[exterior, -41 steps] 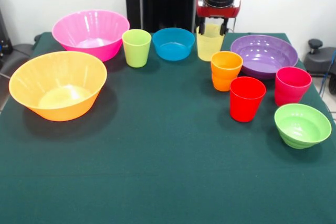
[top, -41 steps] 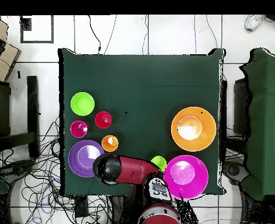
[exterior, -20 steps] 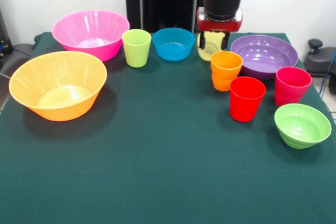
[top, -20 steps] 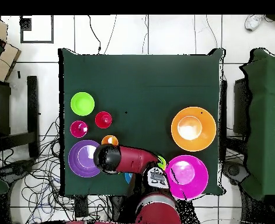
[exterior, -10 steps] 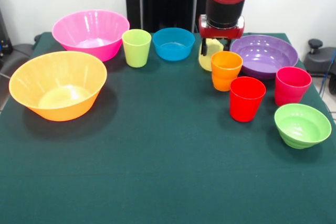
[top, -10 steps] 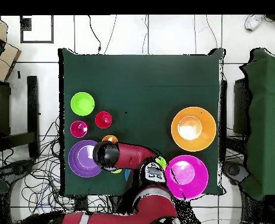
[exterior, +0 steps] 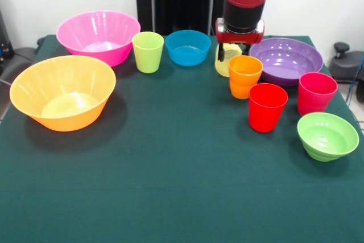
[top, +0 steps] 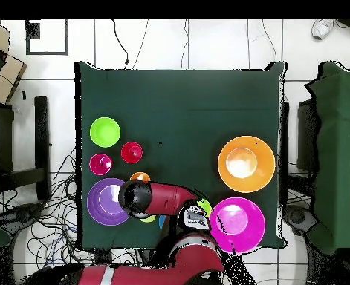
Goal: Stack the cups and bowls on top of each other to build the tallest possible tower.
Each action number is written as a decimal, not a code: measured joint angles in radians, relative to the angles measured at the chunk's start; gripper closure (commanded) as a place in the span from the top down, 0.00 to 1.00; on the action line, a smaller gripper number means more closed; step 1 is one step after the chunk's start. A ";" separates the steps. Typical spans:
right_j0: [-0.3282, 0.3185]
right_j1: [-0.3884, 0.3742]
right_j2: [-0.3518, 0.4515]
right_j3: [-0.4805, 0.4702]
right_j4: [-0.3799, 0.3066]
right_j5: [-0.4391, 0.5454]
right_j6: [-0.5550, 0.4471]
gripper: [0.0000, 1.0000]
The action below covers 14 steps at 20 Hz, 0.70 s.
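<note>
Front view showed you no tower begun: every cup and bowl sat singly on the green table point(exterior: 170, 186). Your gripper point(exterior: 234, 55) was down over the pale yellow cup point(exterior: 225, 62), one dark finger at each side of it, seemingly clamped on it, just behind the orange ribbed cup point(exterior: 244, 76). The small blue bowl point(exterior: 188, 47) sat beside the lime green cup point(exterior: 148, 52), and the small light green bowl point(exterior: 327, 135) was near the red cup point(exterior: 267, 107) and pink-red cup point(exterior: 316, 93). You had the large orange bowl point(exterior: 62, 91), pink bowl point(exterior: 98, 36) and purple bowl point(exterior: 286, 60) untouched. By my reckoning, all stacking remained ahead.
</note>
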 measured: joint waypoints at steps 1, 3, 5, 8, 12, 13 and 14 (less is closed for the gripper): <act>0.000 0.000 0.000 0.000 0.000 0.000 0.000 1.00; 0.000 -0.002 0.000 0.000 0.000 0.002 0.000 1.00; 0.000 -0.006 0.000 0.000 0.000 0.008 0.000 1.00; 0.000 -0.018 0.000 0.000 0.000 0.028 0.000 1.00; 0.000 -0.040 0.000 0.000 0.000 0.056 0.000 1.00; 0.000 -0.045 0.000 0.000 0.000 0.063 0.000 1.00; -0.001 -0.048 0.000 0.000 0.000 0.069 0.000 1.00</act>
